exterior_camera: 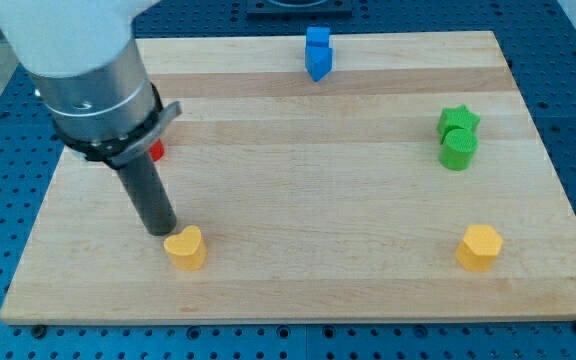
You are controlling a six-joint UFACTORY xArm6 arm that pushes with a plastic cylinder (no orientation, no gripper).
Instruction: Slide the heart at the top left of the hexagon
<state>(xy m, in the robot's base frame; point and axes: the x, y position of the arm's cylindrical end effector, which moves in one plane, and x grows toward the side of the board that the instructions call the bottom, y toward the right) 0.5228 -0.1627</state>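
Your tip (164,232) sits probably touching the yellow heart (185,247) at lower left; no fingers here. Next, push it right toward the yellow hexagon (479,247).

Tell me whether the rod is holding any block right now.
Nothing is held. My tip only pushes; it sits at the upper left edge of the yellow heart.

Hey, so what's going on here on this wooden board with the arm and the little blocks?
I'm an arm with a dark rod, pushing blocks around a wooden board. My tip sits just at the upper left of the yellow heart, near the view's bottom left. The yellow hexagon is far off at the bottom right, so the heart is not yet beside it. A red block is mostly hidden behind the rod, two blue blocks sit at the top, and a green star and a green cylinder sit at the right.
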